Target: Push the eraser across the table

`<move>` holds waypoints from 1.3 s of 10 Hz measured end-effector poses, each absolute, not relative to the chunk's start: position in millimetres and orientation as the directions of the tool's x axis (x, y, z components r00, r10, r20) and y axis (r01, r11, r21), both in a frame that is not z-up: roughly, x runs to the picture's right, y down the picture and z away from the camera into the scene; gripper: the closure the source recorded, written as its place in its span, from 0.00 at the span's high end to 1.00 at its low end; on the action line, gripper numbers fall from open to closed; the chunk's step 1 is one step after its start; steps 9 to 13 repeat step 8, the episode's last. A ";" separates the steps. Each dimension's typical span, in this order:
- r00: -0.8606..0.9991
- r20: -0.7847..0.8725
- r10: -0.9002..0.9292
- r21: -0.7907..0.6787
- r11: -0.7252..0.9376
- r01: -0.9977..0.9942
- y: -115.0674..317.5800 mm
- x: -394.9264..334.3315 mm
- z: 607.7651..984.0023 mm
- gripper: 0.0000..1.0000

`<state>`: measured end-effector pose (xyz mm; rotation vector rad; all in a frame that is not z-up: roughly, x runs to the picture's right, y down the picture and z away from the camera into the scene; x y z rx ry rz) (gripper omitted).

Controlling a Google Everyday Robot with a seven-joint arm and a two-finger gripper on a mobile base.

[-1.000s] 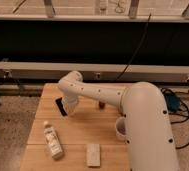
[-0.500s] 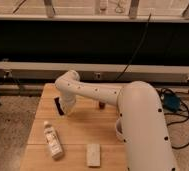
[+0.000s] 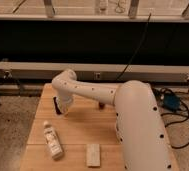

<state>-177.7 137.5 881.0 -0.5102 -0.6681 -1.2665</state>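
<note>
Leftward now: end effector (image 3: 62, 106) pressing eraser (image 3: 56, 108) along table (image 3: 83, 130); finger state apparently hidden.

end effector (image 3: 63, 106) swept left, eraser (image 3: 56, 107) pushed toward table's (image 3: 83, 130) left edge

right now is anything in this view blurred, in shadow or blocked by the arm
Camera view: soft and slightly blurred throughout, with even overhead light on the table; the wall band behind is dark. The white bottle and beige block cast only faint shadows. The arm covers the right side of the table but not the end effector, which sits toward the left edge over the eraser, plainly visible.
</note>
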 end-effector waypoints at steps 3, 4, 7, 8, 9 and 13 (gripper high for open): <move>0.150 0.705 -0.693 0.022 0.233 0.972 137.6 -181.5 880.8 0.00; 0.146 0.706 -0.693 0.026 0.231 0.973 137.5 -183.5 881.0 0.00; 0.133 0.707 -0.695 0.038 0.226 0.973 136.2 -188.6 880.0 0.00; 0.131 0.707 -0.695 0.040 0.225 0.974 136.2 -189.4 879.9 0.00; 0.131 0.707 -0.695 0.040 0.225 0.974 136.2 -189.4 879.9 0.00; 0.131 0.707 -0.695 0.040 0.225 0.974 136.2 -189.4 879.9 0.00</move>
